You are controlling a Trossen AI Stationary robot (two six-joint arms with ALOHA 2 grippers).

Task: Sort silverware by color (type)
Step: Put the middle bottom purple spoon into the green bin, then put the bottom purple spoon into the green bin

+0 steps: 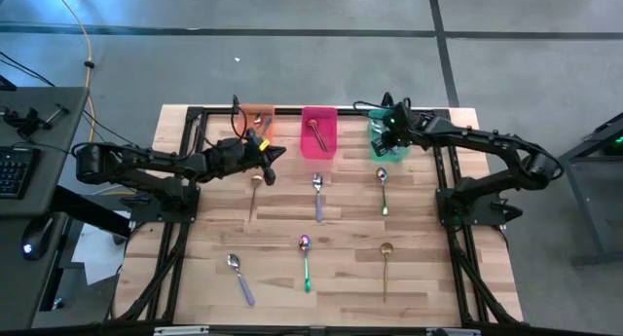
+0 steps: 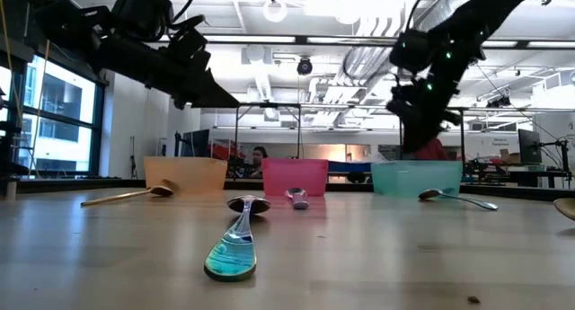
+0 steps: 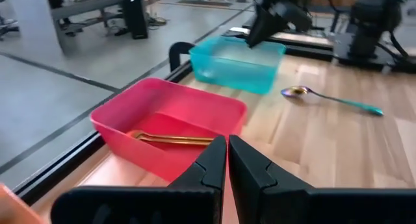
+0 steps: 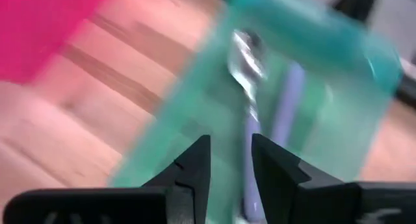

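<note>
My left gripper [image 1: 265, 153] [image 3: 226, 160] is shut and holds nothing; it hovers over the table in front of the orange bin [image 1: 255, 117] and beside the pink bin [image 3: 170, 126], where a gold spoon [image 3: 172, 139] lies. My right gripper [image 1: 394, 133] [image 4: 229, 167] is open above the green bin [image 1: 382, 141] [image 4: 305, 87]. A silver spoon with a purple handle [image 4: 248, 87] lies in that bin beyond the fingertips. Several spoons lie flat on the table: gold [image 1: 255, 185], silver-purple [image 1: 317, 195], green-handled [image 1: 383, 192], silver-purple [image 1: 238, 278], rainbow [image 1: 305, 261], gold [image 1: 385, 268].
The three bins stand in a row along the table's far edge, orange, pink [image 1: 318, 131], green. The black frame rails [image 1: 175, 209] run along the table's left and right sides. Bare wood lies between the two rows of spoons [image 1: 341, 224].
</note>
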